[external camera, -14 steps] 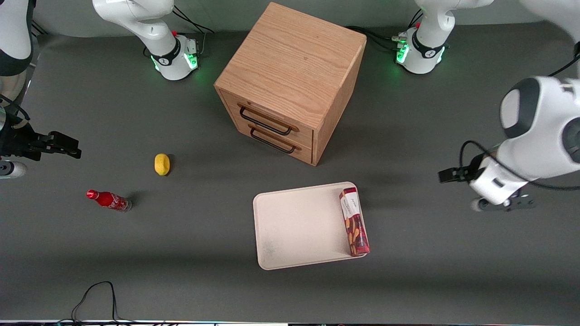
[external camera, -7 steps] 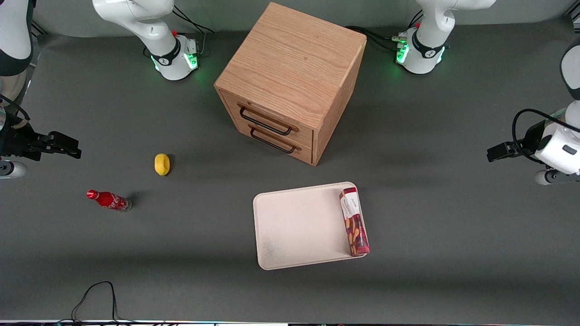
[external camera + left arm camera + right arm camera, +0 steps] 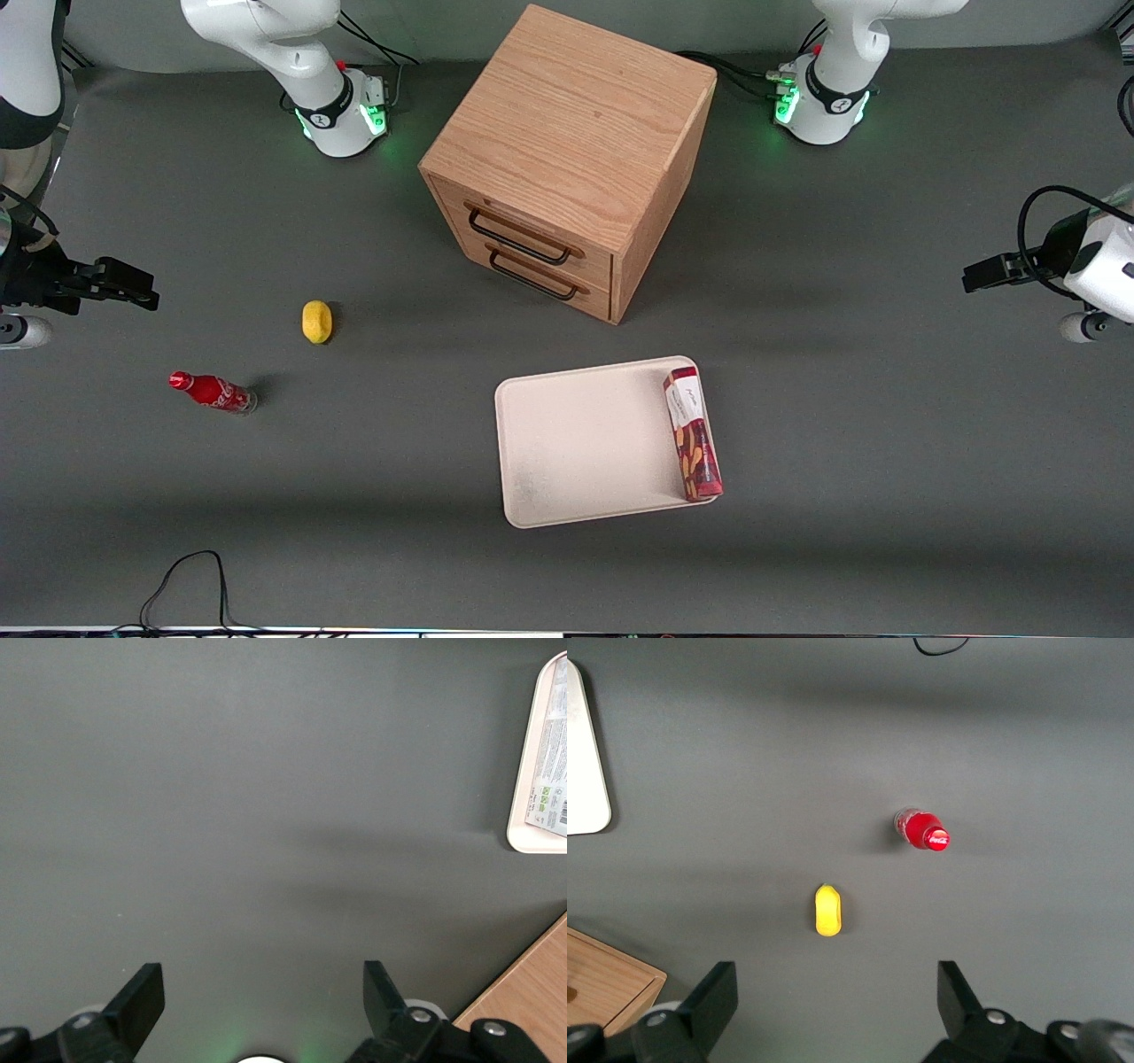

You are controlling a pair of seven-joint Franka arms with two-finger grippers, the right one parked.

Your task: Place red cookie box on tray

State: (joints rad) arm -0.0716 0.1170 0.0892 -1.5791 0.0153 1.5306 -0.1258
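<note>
Red cookie box (image 3: 693, 433) lay flat on the tray (image 3: 585, 443), along the tray edge toward the working arm's end, white-label end farther from the front camera, the other end right at the tray's near corner, maybe slightly over the rim. Left gripper (image 3: 979, 274) was well apart from it, up over bare table (image 3: 886, 425) at the working arm's end, farther from the front camera than the tray. Its fingers (image 3: 142, 1001) were spread wide with nothing between them, only grey table under them in the left wrist view.

Rest of the tray was bare, plenty of room beside the box toward the parked arm's end. Wide bare table between gripper and tray. Wooden drawer cabinet (image 3: 567, 159) stood farther from the front camera than the tray, both drawers closed, a gap of table between it and the tray.

Yellow lemon-like item (image 3: 316, 321) and small red soda bottle (image 3: 213, 392) sat toward the parked arm's end, well apart from the tray.

Wrist view cut off the tray to one corner (image 3: 536, 788) with a strip of printed box side (image 3: 554, 753); print too small to read. Most of the working arm ran out of the front view.
</note>
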